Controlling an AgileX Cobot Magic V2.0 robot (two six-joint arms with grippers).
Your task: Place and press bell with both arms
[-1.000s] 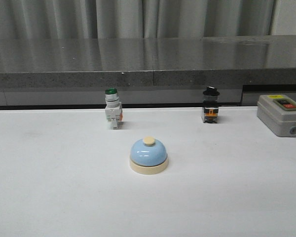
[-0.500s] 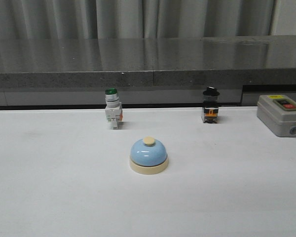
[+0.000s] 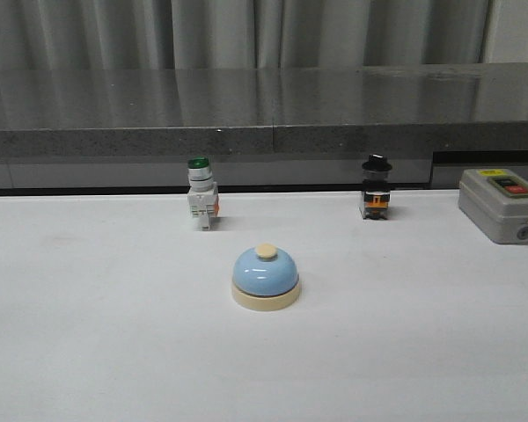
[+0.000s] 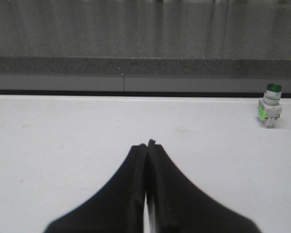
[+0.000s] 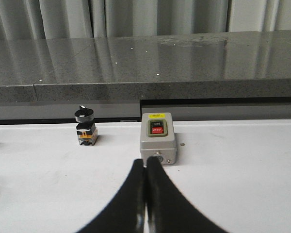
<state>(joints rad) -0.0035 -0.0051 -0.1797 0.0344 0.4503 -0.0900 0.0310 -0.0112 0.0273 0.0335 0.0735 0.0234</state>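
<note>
White worktop [image 3: 88, 352] backing onto a grey ledge, bell [image 3: 266, 278] sitting upright mid-worktop, nothing touching it, left tool [image 4: 146, 144] and right tool [image 5: 145, 161] both hovering with fingers pressed together, gripping nothing

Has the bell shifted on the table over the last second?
No. In the front view the bell sits in the same spot, same offset in front of and right of the green-capped switch, which also hasn't moved.
</note>
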